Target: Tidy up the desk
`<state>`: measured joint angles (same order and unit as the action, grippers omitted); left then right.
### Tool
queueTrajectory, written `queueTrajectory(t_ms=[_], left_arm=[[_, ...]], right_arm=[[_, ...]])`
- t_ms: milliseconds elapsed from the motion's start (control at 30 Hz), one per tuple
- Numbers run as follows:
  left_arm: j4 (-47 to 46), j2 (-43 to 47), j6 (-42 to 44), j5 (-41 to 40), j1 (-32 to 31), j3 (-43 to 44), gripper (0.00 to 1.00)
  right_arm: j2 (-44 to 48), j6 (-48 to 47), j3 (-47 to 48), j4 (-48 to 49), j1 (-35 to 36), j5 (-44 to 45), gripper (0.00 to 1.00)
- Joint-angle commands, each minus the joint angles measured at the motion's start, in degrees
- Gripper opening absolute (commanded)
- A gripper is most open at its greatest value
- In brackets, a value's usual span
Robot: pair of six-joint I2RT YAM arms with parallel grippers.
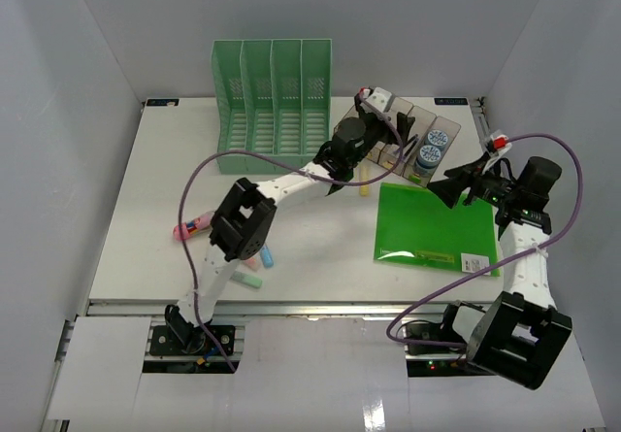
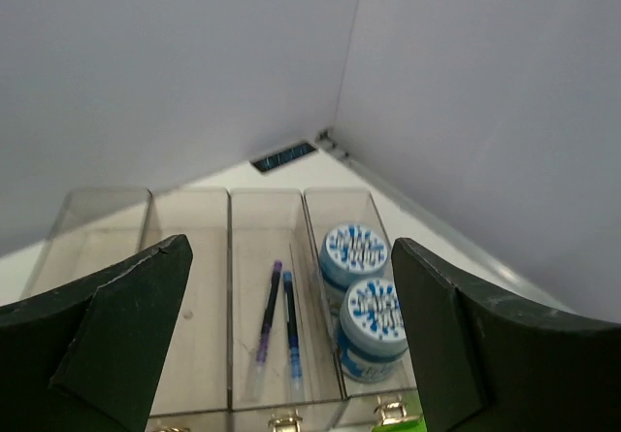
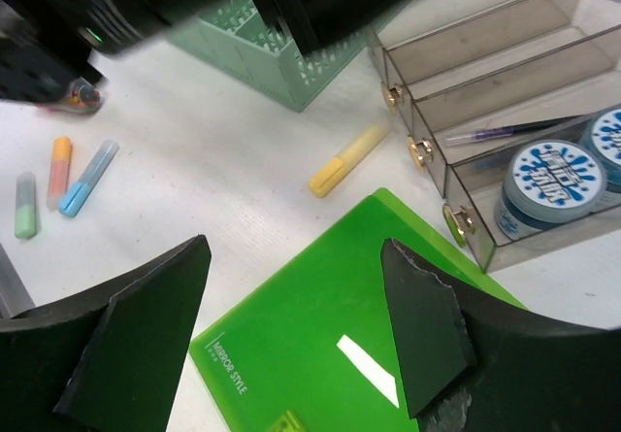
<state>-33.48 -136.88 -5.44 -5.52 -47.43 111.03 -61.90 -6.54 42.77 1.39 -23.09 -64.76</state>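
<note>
Smoky clear-plastic drawer tray beneath wide-open left tool, right tool likewise agape.

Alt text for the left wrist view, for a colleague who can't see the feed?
The left gripper hangs open over a clear four-compartment organizer. Two pens lie in its third compartment from the left, two blue-and-white round tubs in the fourth.
</note>
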Motion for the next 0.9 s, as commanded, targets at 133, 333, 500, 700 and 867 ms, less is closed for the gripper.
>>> queueTrajectory(t_ms=[133,333,500,700,867], left_arm=[[15.49,39.82,-1.83,-1.46,2.07,-31.11,0.98],[32.58,68.78,-10.56,4.81,8.57,-55.48,0.98],[39.31,88.84,-9.22,-0.52,10.20,-68.12,0.98],[42.24,100.14,-6.06,-7.24,10.34,-75.62,0.98],[43.29,99.04,-4.99,-7.28,10.42,-74.54,0.98]], right_arm=[[-7.40,-14.28,12.62,-20.60,20.97,23.95,0.80],[-19.03,-14.08,24.94,-28.65,32.28,35.34,0.82],[-29.19,-3.63,31.69,-28.92,43.40,47.28,0.89],[-38.92,7.20,35.93,-25.87,50.93,61.45,0.90],[-45.09,9.96,38.08,-25.82,51.48,68.88,0.89]])
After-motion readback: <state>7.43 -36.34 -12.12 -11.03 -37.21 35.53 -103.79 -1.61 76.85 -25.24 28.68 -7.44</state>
